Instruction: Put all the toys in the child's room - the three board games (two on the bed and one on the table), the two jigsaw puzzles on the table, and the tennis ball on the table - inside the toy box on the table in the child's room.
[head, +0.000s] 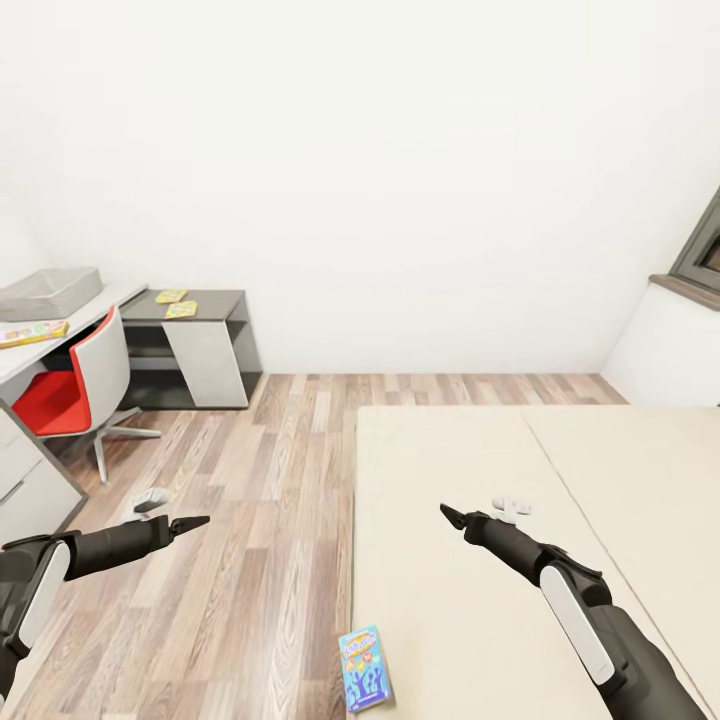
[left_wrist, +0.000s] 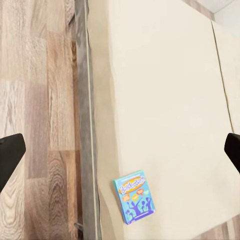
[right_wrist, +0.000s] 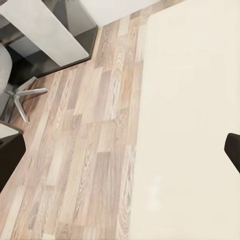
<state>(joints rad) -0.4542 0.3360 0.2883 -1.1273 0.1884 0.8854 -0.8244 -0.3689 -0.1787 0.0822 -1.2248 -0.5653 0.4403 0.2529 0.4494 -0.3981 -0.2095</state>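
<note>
Blue cartoon-printed thin cardboard game box (head: 365, 668): lay flat, face up, on the cream-beige mattress of the bed (head: 470, 610), right at the edge next to the wood-plank floor (head: 250, 480), close below the robot. Judged light, stiff and thin, with a smooth printed face likely to slip against the pads. Offered little height for a pinch from above. Recommended hold: across the short width, or on one long side once slid out past the mattress edge. Soft bedding judged likely to give under a pressing finger.

Left gripper (head: 190, 522): hung over the floor beside the bed, fingers spread wide, nothing between them. Right gripper (head: 450, 515): hung over the mattress, well beyond the box, fingers likewise spread and empty.

Shallow pale grey translucent toy box (head: 50, 292): stood on the pale grey desk top (head: 112, 300) at far left, well apart from the bed. Yellow-green-red flat game box (head: 33, 333): lay just beside that bin on the same top. Two multicoloured jigsaw boards (head: 171, 296) (head: 181, 310): lay near each other on the lower dark grey wing (head: 218, 298). Red-and-white swivel chair (head: 75, 390): stood in front of the desk. Small white shape near the right gripper: part of the robot's own wrist.
</note>
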